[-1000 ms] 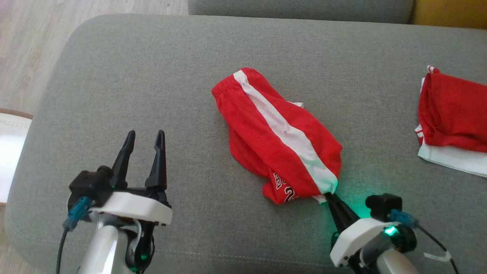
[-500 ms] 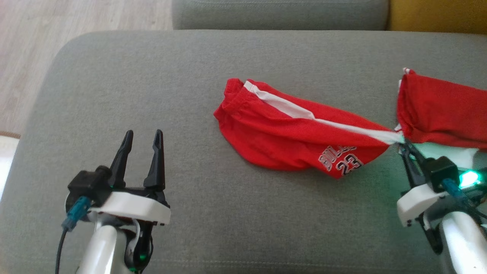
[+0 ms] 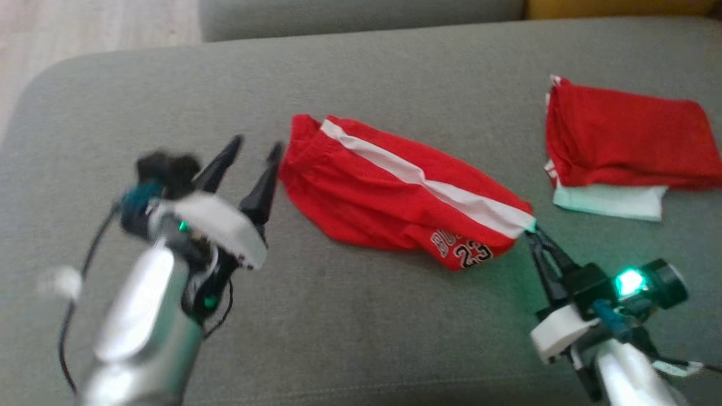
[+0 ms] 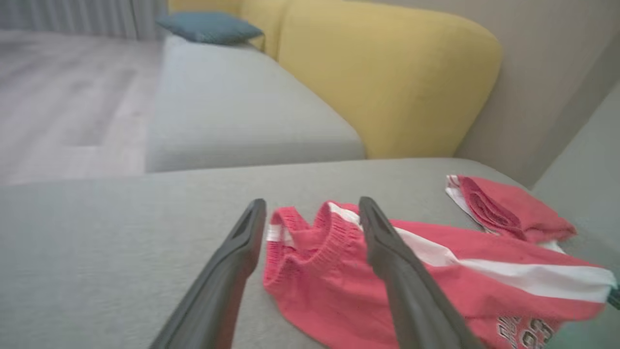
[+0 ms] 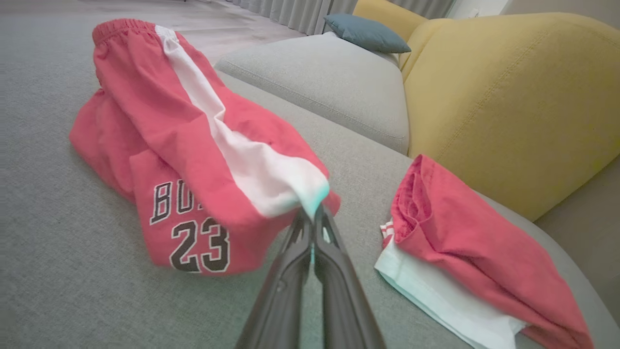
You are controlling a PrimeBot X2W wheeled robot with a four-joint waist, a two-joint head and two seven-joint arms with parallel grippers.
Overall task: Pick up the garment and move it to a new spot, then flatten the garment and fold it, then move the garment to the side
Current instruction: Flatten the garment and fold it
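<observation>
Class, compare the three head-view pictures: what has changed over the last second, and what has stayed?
The left gripper, open, has left its rest place and reached toward the waistband of the red shorts. The right gripper swung the hem it pinches from the grey sofa near edge toward the folded pile. Unchanged: the right gripper's hold, the pile's place on the sofa.

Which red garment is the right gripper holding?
The shorts with white stripe and 23, pinched at a hem corner by the right gripper. The other red garment lies folded on a white garment.
</observation>
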